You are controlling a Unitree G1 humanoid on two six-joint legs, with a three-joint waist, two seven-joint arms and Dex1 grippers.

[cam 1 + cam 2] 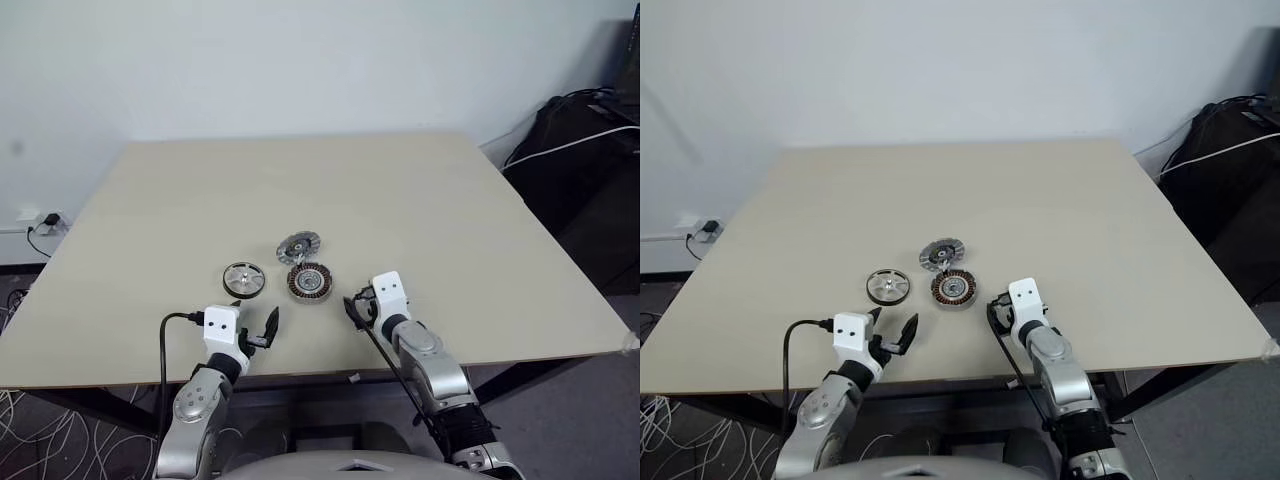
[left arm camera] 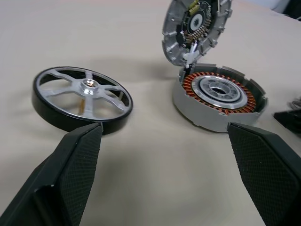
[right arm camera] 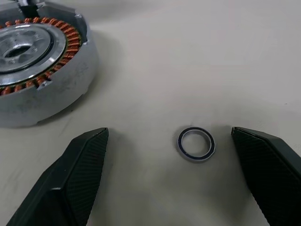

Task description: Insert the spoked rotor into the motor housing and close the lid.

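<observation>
A beige table (image 1: pixel 420 210) stands before a pale wall, with dark bags and a white cable on the floor off to its right.

The left gripper (image 1: pixel 258 330) reaches forward over the table's near edge, tilted slightly downward, its two black fingers (image 2: pixel 70 174) spread wide with nothing between them. Just ahead of it and a little to its left lies the one spoked rotor (image 2: pixel 82 98), flat on the table, silver spokes up inside a dark rim. Ahead and to its right sits the one motor housing (image 2: pixel 218 96), copper windings ringing a silvery centre. The one lid (image 2: pixel 196 29) is tilted up at the housing's far side, its lower edge seemingly touching the housing rim, though the contact is hard to judge.

The right gripper (image 1: pixel 352 306) extends forward and angles more steeply down, its fingers (image 3: pixel 80 174) also spread wide and empty. The housing lies just ahead and to its left. One small metal ring (image 3: pixel 195 143) lies flat on the table between its fingertips, nearer the right one, touching neither.
</observation>
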